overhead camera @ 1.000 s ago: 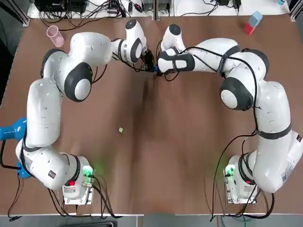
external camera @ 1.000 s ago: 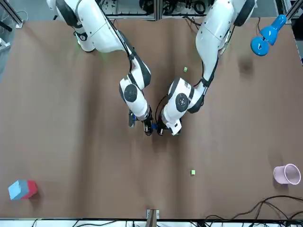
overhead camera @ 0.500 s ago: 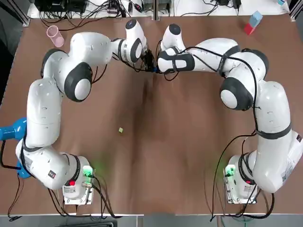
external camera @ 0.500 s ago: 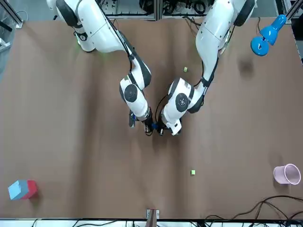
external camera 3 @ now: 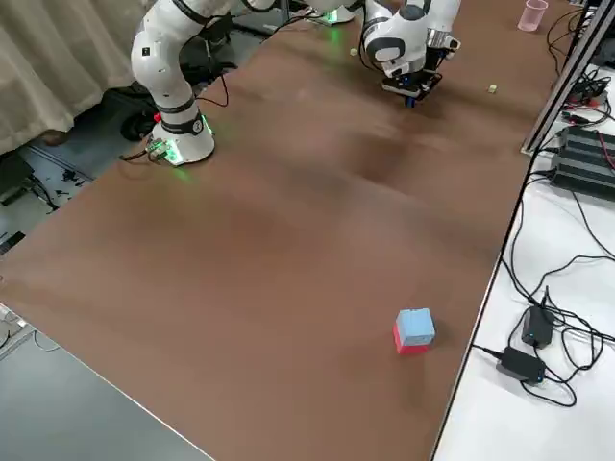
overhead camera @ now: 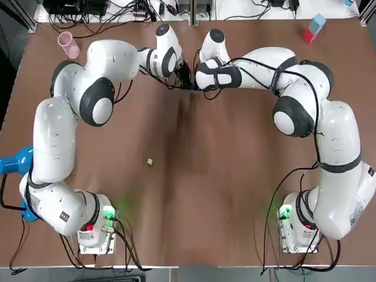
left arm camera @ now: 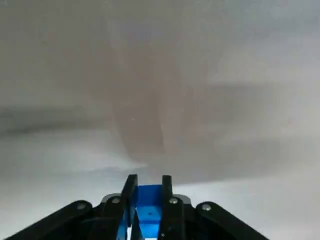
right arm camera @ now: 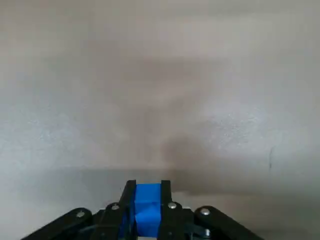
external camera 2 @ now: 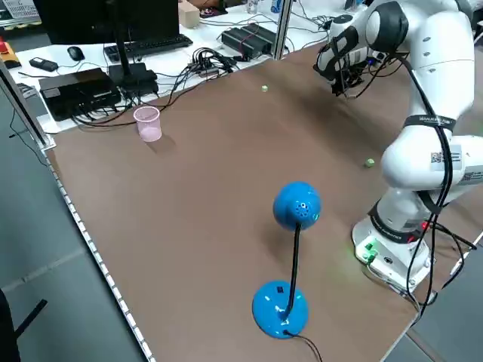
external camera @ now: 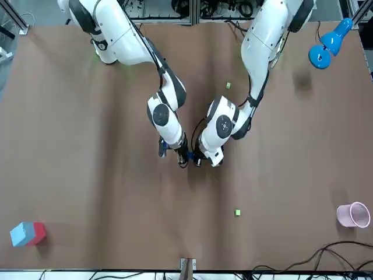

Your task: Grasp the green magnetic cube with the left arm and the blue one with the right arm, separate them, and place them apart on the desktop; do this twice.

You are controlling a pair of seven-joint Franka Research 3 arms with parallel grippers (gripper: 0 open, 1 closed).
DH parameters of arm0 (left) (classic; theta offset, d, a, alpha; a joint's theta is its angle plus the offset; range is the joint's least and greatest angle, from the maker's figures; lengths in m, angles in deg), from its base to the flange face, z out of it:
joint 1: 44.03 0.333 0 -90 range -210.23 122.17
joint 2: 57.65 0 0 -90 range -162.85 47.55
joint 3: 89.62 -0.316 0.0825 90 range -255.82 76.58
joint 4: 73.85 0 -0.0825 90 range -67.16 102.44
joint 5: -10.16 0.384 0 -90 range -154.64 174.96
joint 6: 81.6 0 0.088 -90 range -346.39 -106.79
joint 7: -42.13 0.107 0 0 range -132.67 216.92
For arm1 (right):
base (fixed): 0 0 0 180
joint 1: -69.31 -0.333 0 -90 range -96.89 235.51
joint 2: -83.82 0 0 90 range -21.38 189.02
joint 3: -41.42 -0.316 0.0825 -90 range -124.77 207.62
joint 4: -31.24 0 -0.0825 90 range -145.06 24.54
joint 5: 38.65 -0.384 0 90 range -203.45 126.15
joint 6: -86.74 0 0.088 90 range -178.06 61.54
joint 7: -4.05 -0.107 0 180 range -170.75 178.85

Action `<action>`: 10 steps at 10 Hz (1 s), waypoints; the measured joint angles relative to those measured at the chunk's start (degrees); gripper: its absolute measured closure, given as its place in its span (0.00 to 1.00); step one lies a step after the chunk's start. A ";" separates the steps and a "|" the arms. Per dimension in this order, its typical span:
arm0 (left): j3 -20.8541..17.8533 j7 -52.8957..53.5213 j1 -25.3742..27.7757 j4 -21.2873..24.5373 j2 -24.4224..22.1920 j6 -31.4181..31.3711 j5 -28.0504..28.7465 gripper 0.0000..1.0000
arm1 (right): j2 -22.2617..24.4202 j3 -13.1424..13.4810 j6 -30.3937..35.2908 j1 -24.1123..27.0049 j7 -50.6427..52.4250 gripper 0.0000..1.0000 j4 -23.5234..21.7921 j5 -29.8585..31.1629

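Observation:
My two grippers meet tip to tip at the far middle of the table. The left gripper [overhead camera: 185, 80] and the right gripper [overhead camera: 197, 84] are both well above the surface. A bit of blue [external camera: 189, 156] shows between them. In the left wrist view the fingers are shut on a blue cube [left arm camera: 148, 202]. The right wrist view likewise shows a blue cube [right arm camera: 148, 209] pinched between shut fingers. I cannot tell whether these are one cube or two. One small green cube [overhead camera: 150, 161] lies loose on the table nearer the left base. Another green cube [external camera: 237, 213] lies farther out.
A pink cup [overhead camera: 67, 44] stands at the far left corner. A blue and red block [overhead camera: 313, 28] sits at the far right. A blue desk lamp [external camera 2: 294, 211] stands by the left edge. Cables run along the far edge.

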 joint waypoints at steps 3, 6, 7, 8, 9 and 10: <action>0.00 0.01 0.03 0.00 -0.01 0.05 0.00 0.77 | 1.07 0.26 0.84 0.24 5.02 0.77 -0.77 0.03; -0.02 0.52 0.53 0.04 -0.01 0.19 0.00 0.77 | 4.49 0.49 2.55 1.37 10.35 0.77 -4.64 0.03; -0.02 0.54 0.55 0.10 -0.01 0.26 0.00 0.77 | 5.92 0.54 6.37 1.60 14.63 0.77 -5.06 0.05; 0.02 0.54 0.42 0.23 -0.01 0.36 0.00 0.77 | 7.67 0.59 11.14 1.87 20.35 0.77 -5.24 0.04; 0.07 0.54 0.02 0.53 0.00 0.50 0.00 0.77 | 9.85 0.59 14.82 2.04 25.20 0.77 -5.73 0.04; 0.13 0.54 -0.59 1.03 0.02 0.52 0.00 0.77 | 12.67 0.59 17.04 2.11 28.73 0.77 -7.09 0.04</action>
